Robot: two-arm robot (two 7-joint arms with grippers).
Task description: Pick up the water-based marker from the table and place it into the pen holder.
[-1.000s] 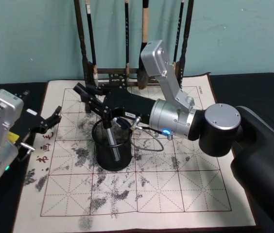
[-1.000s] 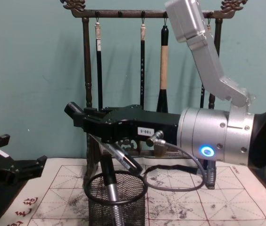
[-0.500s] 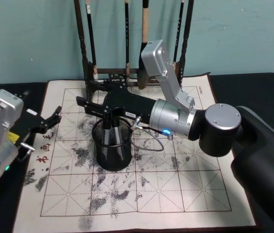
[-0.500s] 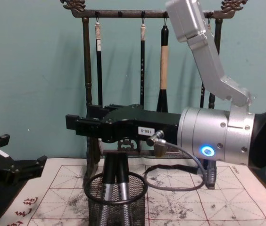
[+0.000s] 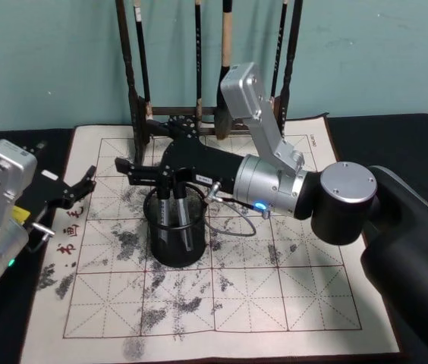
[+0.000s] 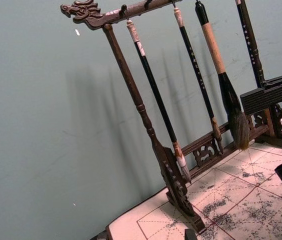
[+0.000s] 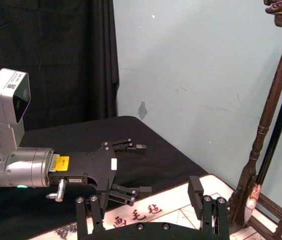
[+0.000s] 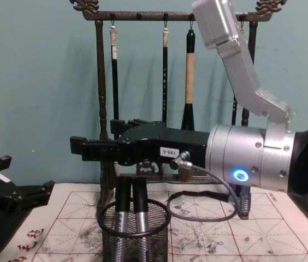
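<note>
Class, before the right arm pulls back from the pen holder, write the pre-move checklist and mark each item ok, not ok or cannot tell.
1. Markers inside the pen holder: ok, two stand in it, tops above the rim.
2. Right gripper open, holding nothing: ok, its fingers are spread above the rim.
3. Fingers clear of the marker tops: cannot tell, they sit very close in the chest view.
4. Pen holder upright on the mat: ok.
5. Brush rack clear of the retreat path: cannot tell, it stands close behind the gripper.
6. Left gripper out of the way: ok, open at the mat's left edge.
</note>
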